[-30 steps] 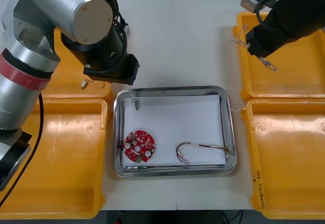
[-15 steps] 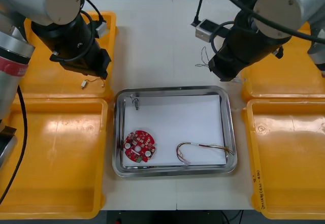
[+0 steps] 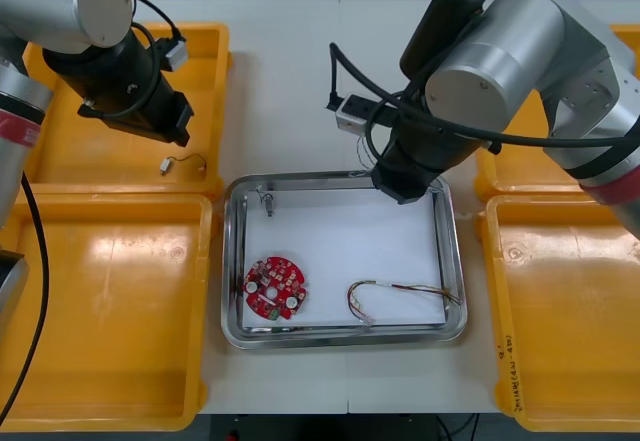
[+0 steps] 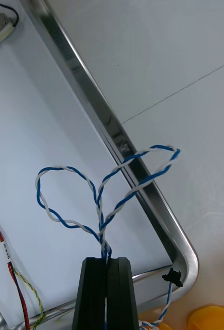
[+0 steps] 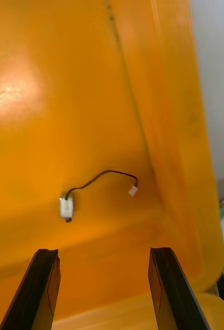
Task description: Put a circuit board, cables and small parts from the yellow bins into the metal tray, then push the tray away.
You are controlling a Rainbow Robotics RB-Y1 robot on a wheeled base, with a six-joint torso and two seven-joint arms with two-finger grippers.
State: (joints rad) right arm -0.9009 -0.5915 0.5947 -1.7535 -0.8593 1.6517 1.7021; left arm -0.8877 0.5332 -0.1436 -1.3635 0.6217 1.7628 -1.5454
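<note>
Blue and white twisted cable (image 4: 100, 211) pinched in right tool (image 4: 106, 260), arm bent down over far right corner of metal tray (image 4: 109, 126), left tool (image 5: 104, 251) spread wide above small metal part (image 5: 66, 207) in far left yellow bin (image 5: 39, 103)

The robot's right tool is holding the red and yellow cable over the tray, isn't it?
Not quite: the right tool holds the twisted blue and white cable over the metal tray, as the right wrist view shows. The red and yellow cable already lies in the tray. The left tool hovers open over a yellow bin.
</note>
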